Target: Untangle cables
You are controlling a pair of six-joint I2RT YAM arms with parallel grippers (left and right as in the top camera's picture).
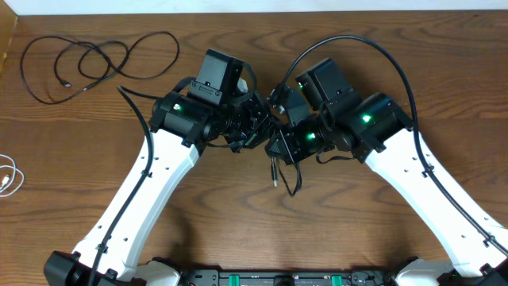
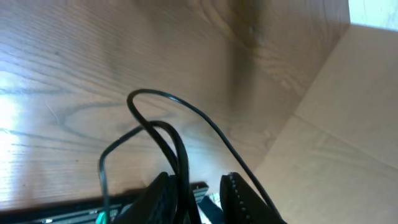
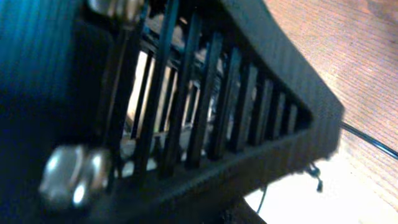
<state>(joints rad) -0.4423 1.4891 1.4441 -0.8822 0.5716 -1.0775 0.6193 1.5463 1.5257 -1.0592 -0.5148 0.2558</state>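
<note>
One long black cable [image 1: 95, 59] lies in loose loops at the back left of the table. A white cable [image 1: 9, 175] shows at the far left edge. Another black cable [image 1: 279, 171] hangs between the two grippers at the middle, its plug end [image 1: 275, 181] pointing at the table. My left gripper [image 1: 252, 127] meets my right gripper [image 1: 279, 137] there. In the left wrist view the black cable [image 2: 180, 106] loops up and runs down between the fingers [image 2: 158, 193], against the left one, with a gap to the right one. The right wrist view is blocked by a vented black housing [image 3: 217, 112]; its jaws do not show.
A cardboard wall [image 2: 348, 124] stands to the right in the left wrist view, and cardboard [image 1: 6, 40] shows at the table's back left corner. The right arm's thick black cord [image 1: 389, 63] arches over the back. A black rail [image 1: 278, 278] runs along the front edge.
</note>
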